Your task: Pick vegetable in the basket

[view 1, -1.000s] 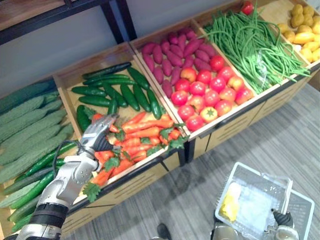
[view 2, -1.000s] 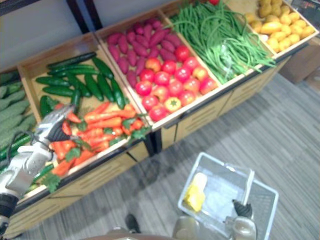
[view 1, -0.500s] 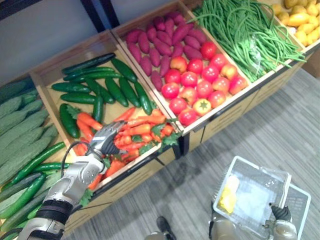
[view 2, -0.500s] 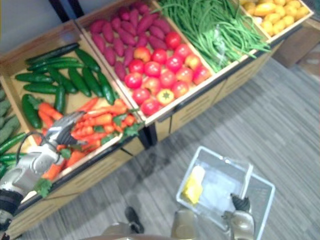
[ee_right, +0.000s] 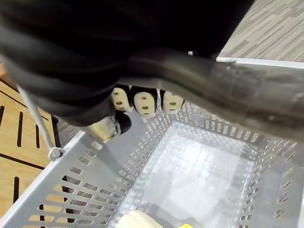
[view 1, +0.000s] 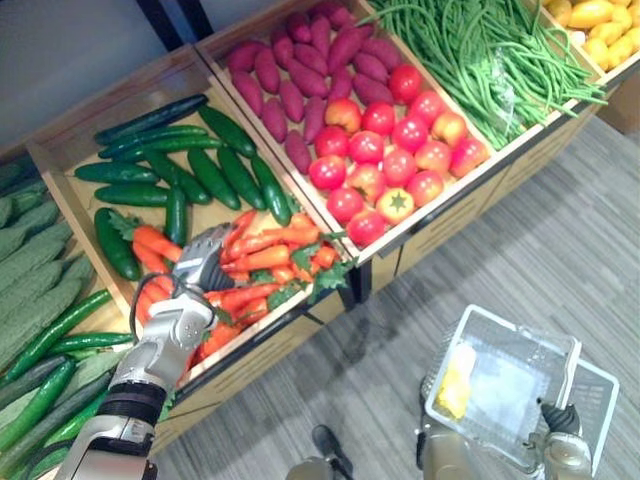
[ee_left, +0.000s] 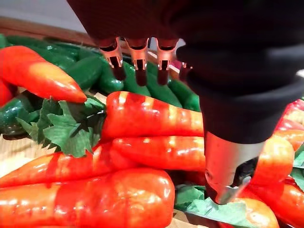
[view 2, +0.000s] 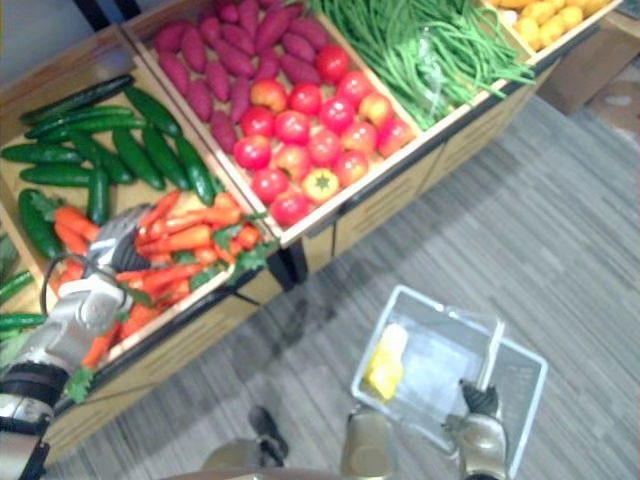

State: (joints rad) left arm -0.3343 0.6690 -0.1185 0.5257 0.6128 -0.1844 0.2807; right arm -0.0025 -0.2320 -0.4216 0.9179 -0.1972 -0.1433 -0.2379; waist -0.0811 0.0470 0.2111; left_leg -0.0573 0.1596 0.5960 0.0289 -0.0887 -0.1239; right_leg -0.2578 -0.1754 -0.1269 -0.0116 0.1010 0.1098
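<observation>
A wooden produce stand runs along a grey striped floor, its bins holding cucumbers, purple sweet potatoes, tomatoes and green beans. The carrots lie heaped in the near part of the cucumber bin, orange with leafy green tops, and my left hand is right over that heap. In my left wrist view my fingers reach out straight above one fat carrot, their dark tips just clear of it, while my thumb hangs lower among the carrots. I cannot tell whether it touches one. The hand is spread and holds nothing.

My right hand is low at my right side, away from the stand, fingers curled round the handle of the pale plastic basket. A yellow item lies in the basket's corner.
</observation>
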